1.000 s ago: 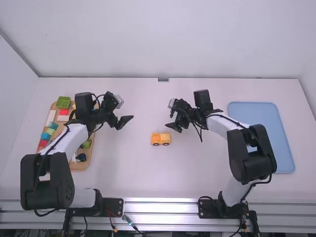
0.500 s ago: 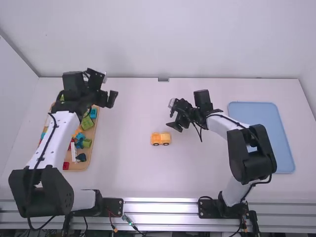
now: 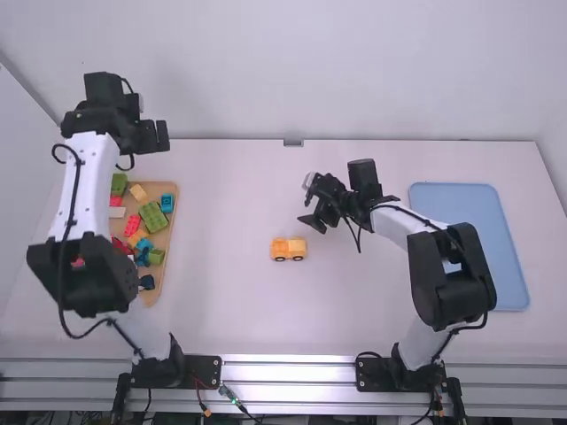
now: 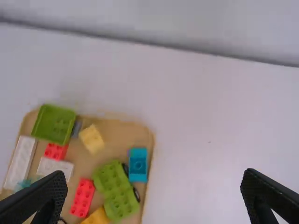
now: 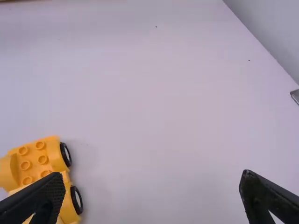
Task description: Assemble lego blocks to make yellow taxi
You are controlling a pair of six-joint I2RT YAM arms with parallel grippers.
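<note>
Left arm (image 3: 87, 181) overlies left part of wooden tray (image 4: 120, 133), hiding some blocks. Left gripper (image 3: 156, 136) beyond tray's far end, fingers spread apart. Green wheeled piece (image 4: 113, 189) beside blue block (image 4: 138, 165) on tray. Yellow car (image 3: 288, 249) on table between trays, long axis left-right; front end indeterminate. Right gripper (image 3: 313, 223) near car, fingers apart; one finger masks car partly in right wrist view. Right arm (image 3: 416, 226) partly covers blue tray (image 3: 496, 252).

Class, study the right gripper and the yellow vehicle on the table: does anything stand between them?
Nothing visible does. Bare table lies between the right gripper and the yellow vehicle. The block tray and blue tray both lie well outside that path.
</note>
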